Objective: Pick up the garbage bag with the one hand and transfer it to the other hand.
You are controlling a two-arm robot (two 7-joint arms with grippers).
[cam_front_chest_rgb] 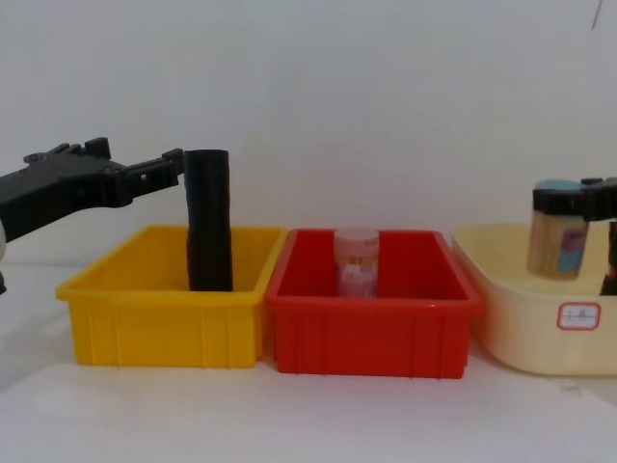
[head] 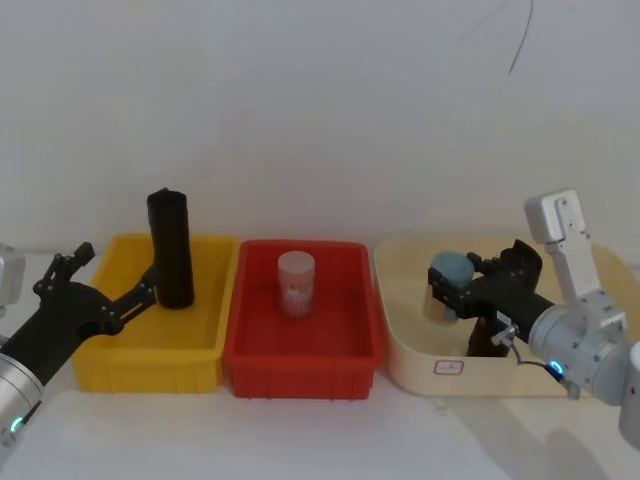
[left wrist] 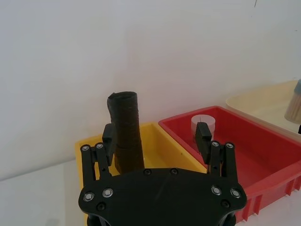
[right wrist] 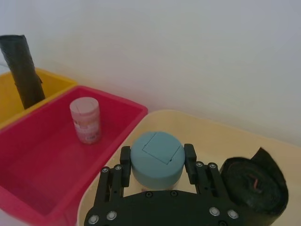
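The left gripper (left wrist: 157, 136) reaches over the yellow bin (head: 110, 355), fingers spread apart, one finger (left wrist: 108, 136) just beside the garbage bag (head: 171, 250), a tall black roll standing upright in that bin. The right gripper (right wrist: 156, 162) hovers over the cream tub (head: 420, 365), clamped on a blue-capped jar (right wrist: 156, 157), beside another black roll (right wrist: 254, 183) in the tub; a pink jar (head: 296, 284) stands in the red bin (head: 300, 365) between them

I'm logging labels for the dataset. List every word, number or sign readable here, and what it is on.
No text can be read.
Cream bin: a white sticker with a red border on its front; the marks are too small to read.
Pink jar in the red bin: a printed label, too blurred to read.
Blue-lidded container: a side label, unreadable.
Garbage bag: no lettering visible.
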